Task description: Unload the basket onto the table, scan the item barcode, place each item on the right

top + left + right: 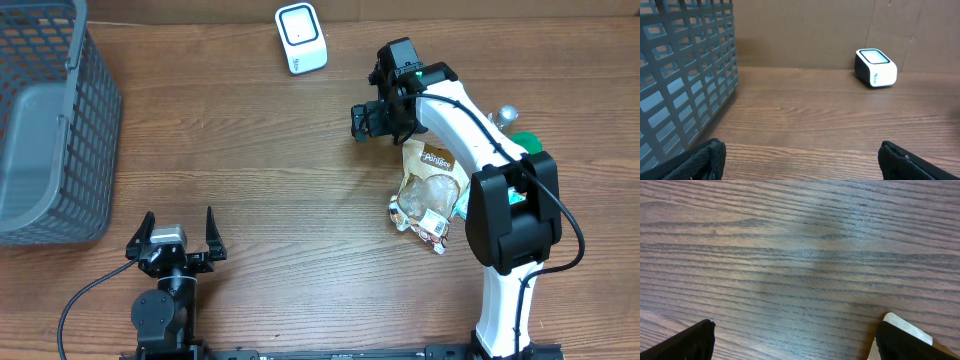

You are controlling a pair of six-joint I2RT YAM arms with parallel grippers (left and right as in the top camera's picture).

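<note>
The snack bag (428, 188) was partly hidden under the right arm (468, 122), near the right gripper (358, 122); its label could not be read. That gripper and the left gripper (179, 220) were spread wide, nothing held.

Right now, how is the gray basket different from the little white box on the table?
The basket is big; the white box, probably the scanner, is small. The basket is gray with walls full of holes; the white box is solid, with a pale window on top. The basket sits at the left edge; the white box sits at the far edge, nearer the middle. Both rest on the wooden table.
</note>
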